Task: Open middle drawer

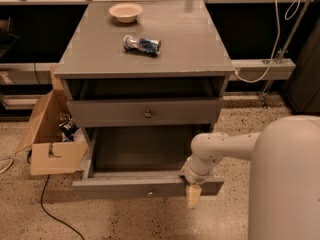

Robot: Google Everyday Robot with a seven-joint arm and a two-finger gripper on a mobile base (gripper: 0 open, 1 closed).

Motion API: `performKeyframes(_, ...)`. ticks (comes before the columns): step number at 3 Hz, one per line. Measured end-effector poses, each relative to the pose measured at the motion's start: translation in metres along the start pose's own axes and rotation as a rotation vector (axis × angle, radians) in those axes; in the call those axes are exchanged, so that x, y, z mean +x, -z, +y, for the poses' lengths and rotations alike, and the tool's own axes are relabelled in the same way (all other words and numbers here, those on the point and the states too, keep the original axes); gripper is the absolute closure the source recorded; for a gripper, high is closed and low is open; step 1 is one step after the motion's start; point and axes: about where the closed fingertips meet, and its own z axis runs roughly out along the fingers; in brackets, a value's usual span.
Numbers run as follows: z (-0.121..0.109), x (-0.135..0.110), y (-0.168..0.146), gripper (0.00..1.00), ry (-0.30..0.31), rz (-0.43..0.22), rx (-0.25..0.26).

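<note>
Oddly, the middle drawer (145,113) looks unopened to me — my gripper (192,195) sits at the near right edge of the pulled-out bottom drawer (125,188) — whether it is clamped or released I cannot tell.

Gripper (193,193) low at the near right, against the front of the pulled-out bottom drawer (125,188); whether it is clamped on the board or released can't be made out. Robot body (287,184) is cut off by the right and near edges. Slot under the cabinet top (145,88): too dark to see inside. Middle drawer (110,113): interior hidden behind its front. Cardboard box (50,156), left: contents too small to name. Packet (142,45) on top: print blurred. Black cable (41,204) runs off the near edge.
</note>
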Motion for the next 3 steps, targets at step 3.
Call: performKeyframes(3, 0.016, 0.040, 0.180, 0.00, -0.002, 0.004, 0.243)
